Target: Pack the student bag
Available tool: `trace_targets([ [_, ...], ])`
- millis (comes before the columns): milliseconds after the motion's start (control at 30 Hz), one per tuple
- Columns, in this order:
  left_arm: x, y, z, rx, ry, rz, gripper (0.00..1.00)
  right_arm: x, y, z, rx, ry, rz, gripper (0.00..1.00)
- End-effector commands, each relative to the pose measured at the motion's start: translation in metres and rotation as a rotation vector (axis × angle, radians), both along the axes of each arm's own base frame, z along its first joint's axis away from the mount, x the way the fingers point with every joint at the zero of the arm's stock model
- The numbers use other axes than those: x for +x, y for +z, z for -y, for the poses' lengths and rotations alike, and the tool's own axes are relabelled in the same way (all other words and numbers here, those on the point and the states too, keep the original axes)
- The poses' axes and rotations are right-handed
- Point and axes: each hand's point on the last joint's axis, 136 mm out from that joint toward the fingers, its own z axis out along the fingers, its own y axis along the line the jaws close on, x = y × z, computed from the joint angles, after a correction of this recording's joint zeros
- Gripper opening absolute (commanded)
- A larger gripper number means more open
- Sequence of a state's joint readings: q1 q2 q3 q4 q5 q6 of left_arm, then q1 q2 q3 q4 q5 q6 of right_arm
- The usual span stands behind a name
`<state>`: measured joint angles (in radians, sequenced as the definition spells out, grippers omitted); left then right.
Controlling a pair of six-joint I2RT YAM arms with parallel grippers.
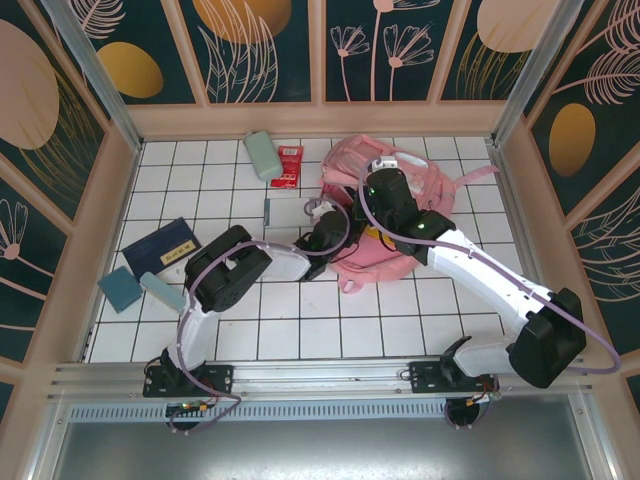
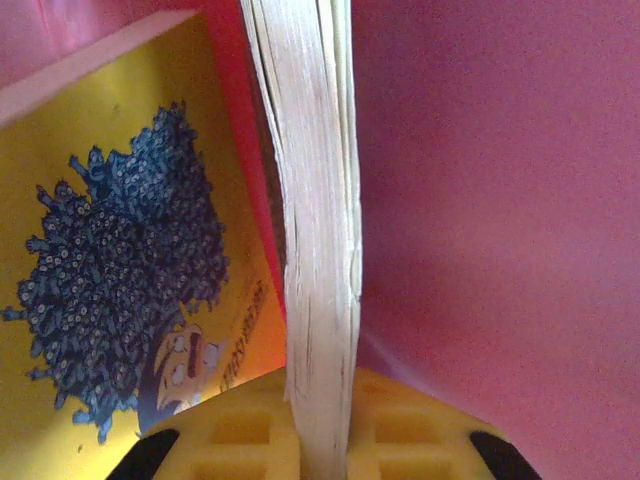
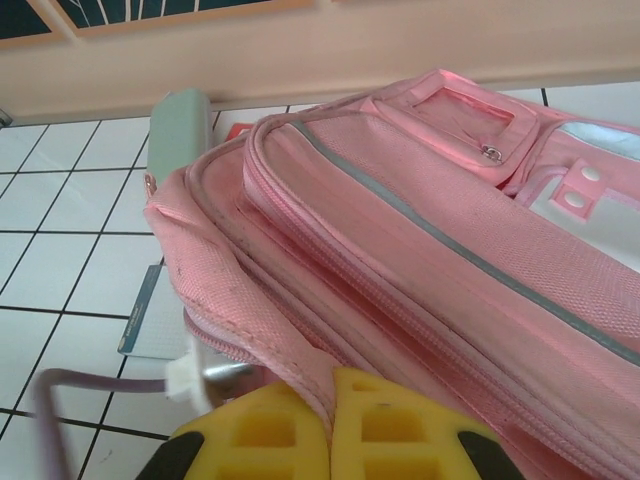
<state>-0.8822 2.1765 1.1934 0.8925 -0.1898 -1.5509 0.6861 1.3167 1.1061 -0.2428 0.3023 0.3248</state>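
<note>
The student bag (image 1: 345,165) lies flat toward the far middle of the table, slightly to your right, with both arms reaching into it. In the left wrist view, pink fabric surrounds the camera. Your left gripper (image 2: 320,445) is clamped on the page edge of a thick book (image 2: 320,250), which stands inside the bag. The book's yellow cover (image 2: 120,250) shows a dark blue mass of tiny figures shaped like a tree, above a cartoon face.

Your right gripper (image 3: 330,405) is pinched closed on the bag's pink zipper edge, at the side of the opening. A pale grey strip runs along the panel above it.

The table (image 1: 300,320) is white tile with dark grout lines. These things lie on it:
- A grey-green box (image 1: 263,155) and a red box (image 1: 288,166) touch each other just left of the bag, near the far wall.
- A thin grey-blue booklet (image 1: 268,211) lies near the left arm.
- A dark blue book (image 1: 160,243) and two pale teal blocks (image 1: 120,288) (image 1: 162,291) sit close together at the left edge.

Wood-framed dark wall panels (image 1: 260,50), painted with pale flowers and gold ovals, enclose the table.

Orange lettering runs along the yellow cover's lower edge, too slanted to read. The markings on the red box and the pale label on the blue book are too small to make out.
</note>
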Motion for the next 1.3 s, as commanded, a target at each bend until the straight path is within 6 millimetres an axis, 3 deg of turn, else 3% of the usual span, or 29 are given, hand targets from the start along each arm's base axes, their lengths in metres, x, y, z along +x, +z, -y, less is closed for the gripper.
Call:
trace_targets([
  [0, 0.008, 0.006, 0.017, 0.006, 0.015, 0.007, 0.09, 0.004, 0.06, -0.002, 0.154, -0.004, 0.138, 0.0],
  [67, 0.004, 0.011, 0.025, 0.018, -0.007, 0.02, 0.35, 0.004, 0.059, 0.0, 0.151, -0.007, 0.136, 0.0],
  [133, -0.003, 0.015, 0.027, 0.025, -0.019, 0.03, 0.51, 0.005, 0.058, 0.002, 0.149, -0.014, 0.134, 0.0],
  [233, -0.013, 0.021, 0.027, 0.042, -0.039, 0.043, 0.57, 0.007, 0.054, 0.004, 0.15, -0.018, 0.129, 0.0],
  [467, -0.036, 0.036, 0.031, 0.045, -0.111, 0.076, 0.58, 0.011, 0.047, 0.008, 0.151, -0.031, 0.116, 0.0],
  [667, -0.044, 0.016, 0.028, 0.149, -0.134, -0.006, 0.76, 0.012, 0.046, 0.012, 0.149, -0.04, 0.112, 0.0],
  [867, -0.05, -0.008, 0.025, 0.225, -0.154, -0.092, 0.82, 0.013, 0.043, 0.012, 0.155, -0.038, 0.103, 0.0],
  [1000, -0.052, -0.012, 0.01, 0.321, -0.13, -0.118, 0.87, 0.012, 0.041, 0.013, 0.148, -0.041, 0.101, 0.0],
  [1267, -0.067, 0.008, -0.036, 0.425, -0.069, -0.101, 0.91, 0.013, 0.033, 0.014, 0.151, -0.04, 0.089, 0.0],
])
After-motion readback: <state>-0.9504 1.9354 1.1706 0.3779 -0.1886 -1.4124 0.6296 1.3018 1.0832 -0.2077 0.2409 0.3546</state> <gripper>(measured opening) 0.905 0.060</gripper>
